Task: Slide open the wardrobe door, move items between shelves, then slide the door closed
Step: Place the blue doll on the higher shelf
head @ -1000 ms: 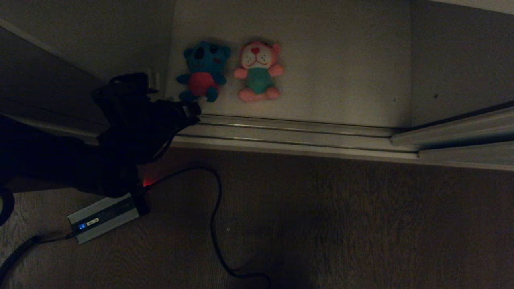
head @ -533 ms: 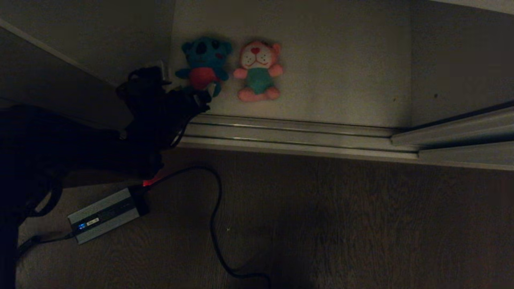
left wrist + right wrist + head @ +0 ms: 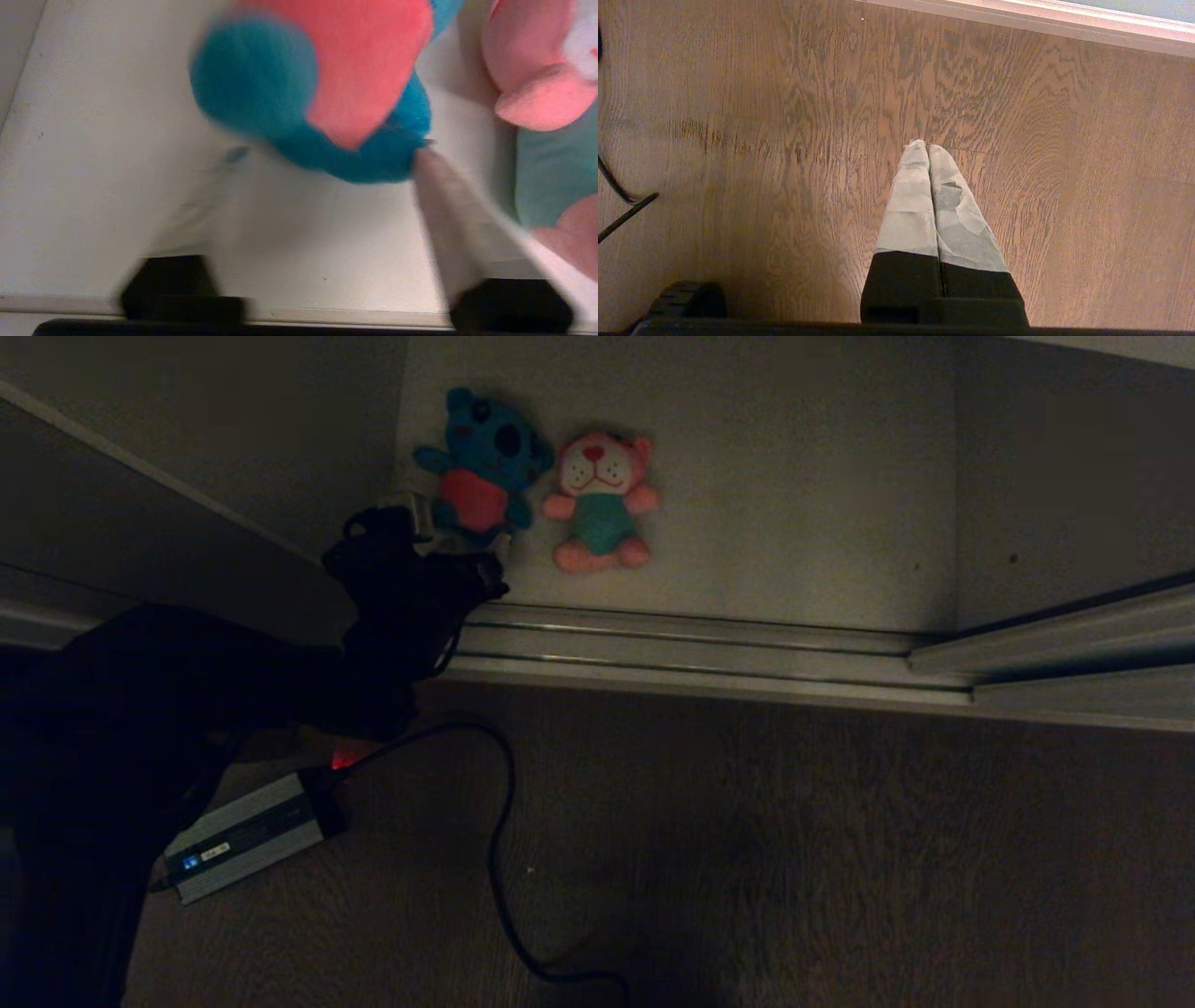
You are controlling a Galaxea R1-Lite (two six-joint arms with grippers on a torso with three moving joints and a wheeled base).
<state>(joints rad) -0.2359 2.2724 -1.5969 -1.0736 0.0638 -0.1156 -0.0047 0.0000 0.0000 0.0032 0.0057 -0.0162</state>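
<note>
Here, the left gripper (image 3: 455, 543) is seen reaching into the wardrobe at the bottom shelf (image 3: 794, 476), its 2 pale fingers (image 3: 448, 219) spread apart on either side of the lower body of the blue plush toy (image 3: 484, 462). In the left wrist view 1 finger is seen touching the toy's blue foot, while the other is blurred beside the other foot; whether the toy is actually clamped cannot be told. The blue toy, with its red belly, is tilted with its head towards the back wall. Just beside it, on the robot's right, the pink plush toy (image 3: 602, 499) is laid on its back on the same off-white board, face up, with its arm close to the blue toy. The ribbed metal floor track (image 3: 691, 649) is seen running along the front of the shelf. On the dark wooden floor (image 3: 840, 859) a grey power adapter (image 3: 247, 835) with a black cable (image 3: 499, 859) is lying. The right gripper (image 3: 927, 151) is held over the floor with its 2 fingers pressed together and nothing between them.
</note>
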